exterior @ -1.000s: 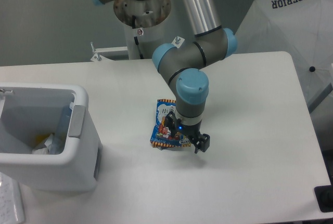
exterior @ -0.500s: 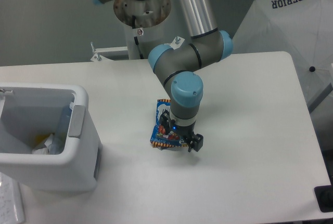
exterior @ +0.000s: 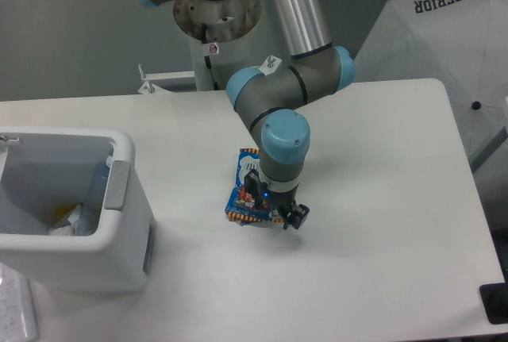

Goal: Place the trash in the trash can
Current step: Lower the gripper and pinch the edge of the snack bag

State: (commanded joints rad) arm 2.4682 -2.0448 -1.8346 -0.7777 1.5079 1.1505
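A small blue snack packet (exterior: 245, 197) with an orange edge lies at the middle of the white table, its lower-left edge bent up. My gripper (exterior: 275, 212) points down over the packet's right side and is still mostly open. One black finger (exterior: 298, 216) shows to the right; the other shows against the packet, left of the wrist. The trash can (exterior: 123, 199), a white boxy bin with a grey side panel, stands at the left edge, well apart from the gripper. Inside it a clear bluish bottle (exterior: 97, 189) leans against the right wall, beside white tissue and a yellow scrap.
The arm's base column (exterior: 216, 17) stands at the table's back edge. A white fabric cover printed SUPERIOR (exterior: 444, 24) rises behind the right rear corner. A black object (exterior: 495, 304) sits off the front right corner and a white item (exterior: 16, 310) at the front left.
The gripper moved left and down onto the packet, then closed a little. The packet's lower-left edge has curled up and the packet has shifted slightly.
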